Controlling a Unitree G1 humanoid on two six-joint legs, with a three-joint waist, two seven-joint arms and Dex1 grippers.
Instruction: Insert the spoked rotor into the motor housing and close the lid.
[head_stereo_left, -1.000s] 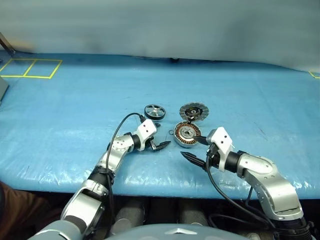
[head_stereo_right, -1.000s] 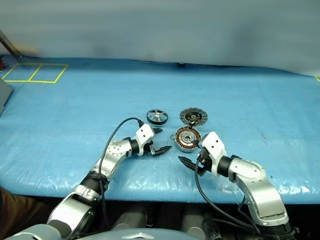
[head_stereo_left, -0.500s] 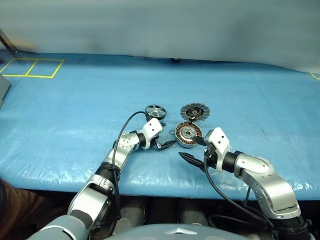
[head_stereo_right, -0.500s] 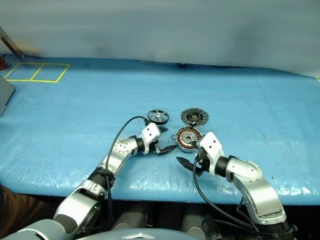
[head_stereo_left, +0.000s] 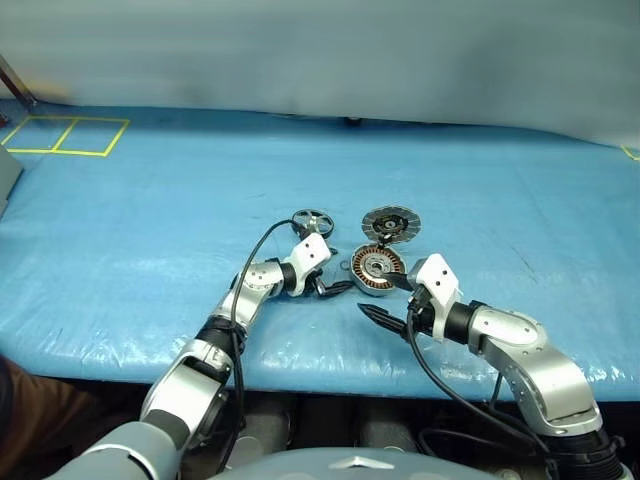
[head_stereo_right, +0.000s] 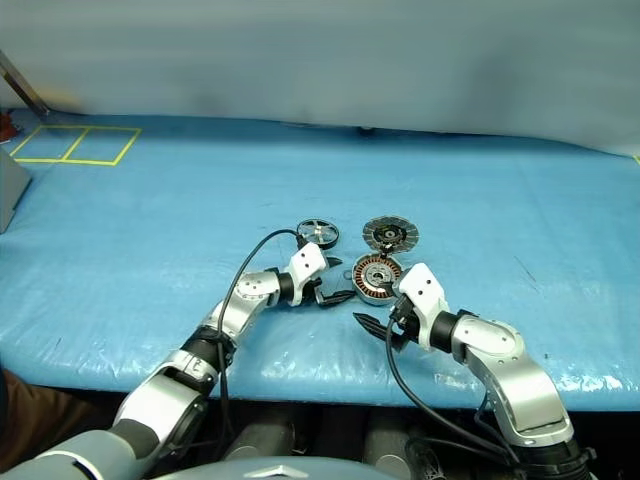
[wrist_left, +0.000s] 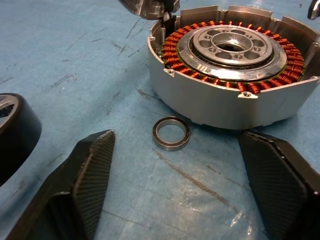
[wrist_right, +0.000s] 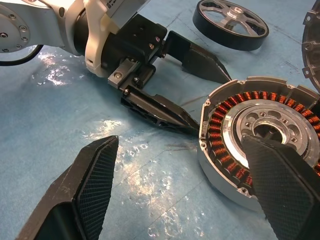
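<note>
Left gripper (head_stereo_left: 335, 283) sits low over the blue table (head_stereo_left: 150, 220) in the left eye view, its fingers spread apart with nothing held between them, tips just at the 9 o'clock side of the housing (head_stereo_left: 375, 267). From the housing, the rotor (head_stereo_left: 311, 219) lies at about 10 o'clock, a little apart, partly behind the left wrist; the lid (head_stereo_left: 390, 222) lies open at 12 o'clock, its segmented face up, touching the housing's far edge. Right gripper (head_stereo_left: 389, 297) reaches in from 5 o'clock, fingers wide apart and empty, one tip over the housing's near rim, the other off it toward 7 o'clock. Yellow tape squares (head_stereo_left: 62, 136) mark the table's far left corner.

Right eye view shows the same layout: rotor (head_stereo_right: 317, 233), lid (head_stereo_right: 390, 235) and housing (head_stereo_right: 373, 273) in a loose cluster, both grippers closing in from the near side.

Left wrist view looks between the left fingers (wrist_left: 85, 175), spread wide. Ahead stands the housing (wrist_left: 230, 65), copper windings ringing a silver hub. A small metal ring (wrist_left: 171, 133) lies flat on the table just beside the housing's wall, between the fingers but touched by neither. The rotor's black rim (wrist_left: 15, 135) shows beside one finger.

Right wrist view has the right fingers (wrist_right: 85, 185) wide apart, one over the housing (wrist_right: 245, 135). The left gripper (wrist_right: 192, 92) points at the housing's wall, its lower fingertip touching or nearly touching it. The rotor (wrist_right: 231, 22) lies flat beyond.
</note>
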